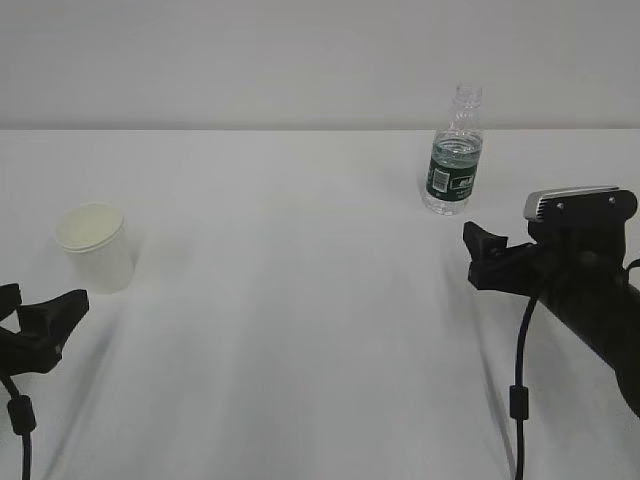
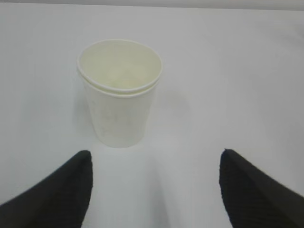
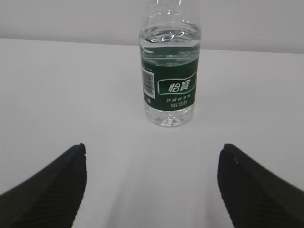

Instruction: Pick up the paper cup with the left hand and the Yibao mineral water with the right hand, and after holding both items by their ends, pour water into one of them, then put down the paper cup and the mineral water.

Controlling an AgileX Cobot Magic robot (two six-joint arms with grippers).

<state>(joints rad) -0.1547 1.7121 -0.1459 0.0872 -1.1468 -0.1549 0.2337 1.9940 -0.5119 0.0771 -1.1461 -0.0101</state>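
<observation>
Currently, on the white counter the Yibao mineral water stands upright far right, the paper cup near left. Both are untouched. Each should be centred between spread fingers: right end effector first, then left end effector, both gaping empty.

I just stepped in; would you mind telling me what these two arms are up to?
Nothing is held at this moment. The left gripper is open, facing the upright paper cup without touching it. The right gripper is open in front of the uncapped water bottle, which stands upright on the white table.
</observation>
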